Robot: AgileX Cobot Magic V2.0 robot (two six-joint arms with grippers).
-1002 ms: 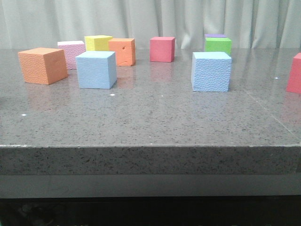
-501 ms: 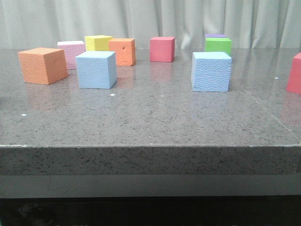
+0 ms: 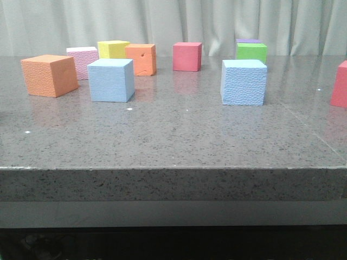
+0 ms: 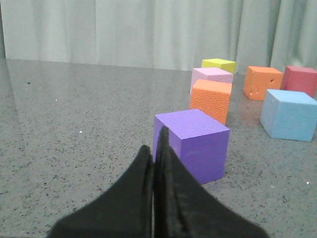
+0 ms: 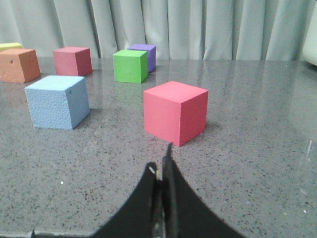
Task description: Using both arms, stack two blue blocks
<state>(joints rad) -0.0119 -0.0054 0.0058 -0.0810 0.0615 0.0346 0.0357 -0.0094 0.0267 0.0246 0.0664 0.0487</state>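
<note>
Two blue blocks sat well apart on table (image 3: pixel 173 141), left one (image 3: pixel 111 80), right one (image 3: pixel 243 82); my left gripper (image 4: pixel 157 148) pressed together, empty; my right gripper (image 5: pixel 165 163) likewise.

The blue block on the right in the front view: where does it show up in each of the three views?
Front view: the right blue block stands right of centre on the table, in front of the green cube.
Left wrist view: not in it; the blue cube there is the other one.
Right wrist view: it sits at the left.
Shared landmark: the green cube behind it.
</note>
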